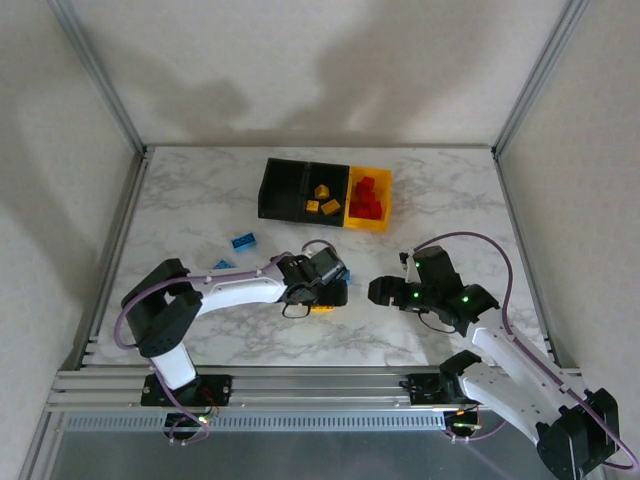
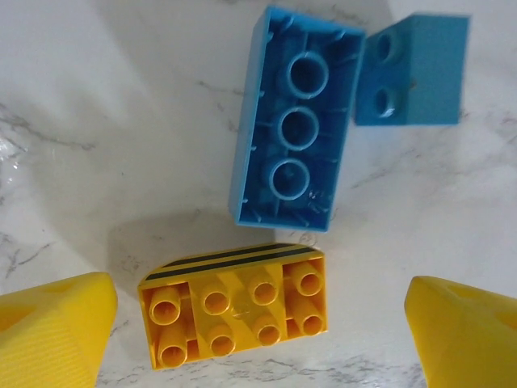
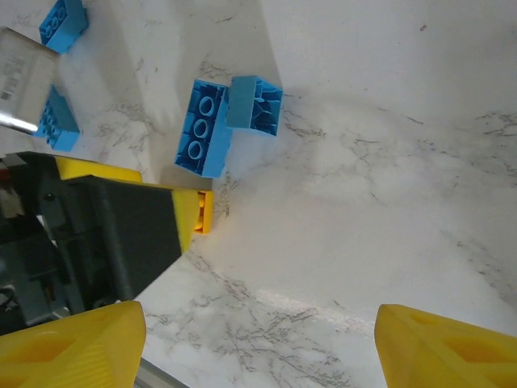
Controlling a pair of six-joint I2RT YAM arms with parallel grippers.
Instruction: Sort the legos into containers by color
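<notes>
Yellow lego, studs up, between the left pincer's wide-apart jaws

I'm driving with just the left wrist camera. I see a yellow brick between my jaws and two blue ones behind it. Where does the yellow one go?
Observer: Into the middle bin, a black one in the row at the far side of the table. Three yellow legos lie in it.
Operator: What's in the bin next to it?
Observer: On its right is the yellow bin, and that one holds red legos.
</notes>
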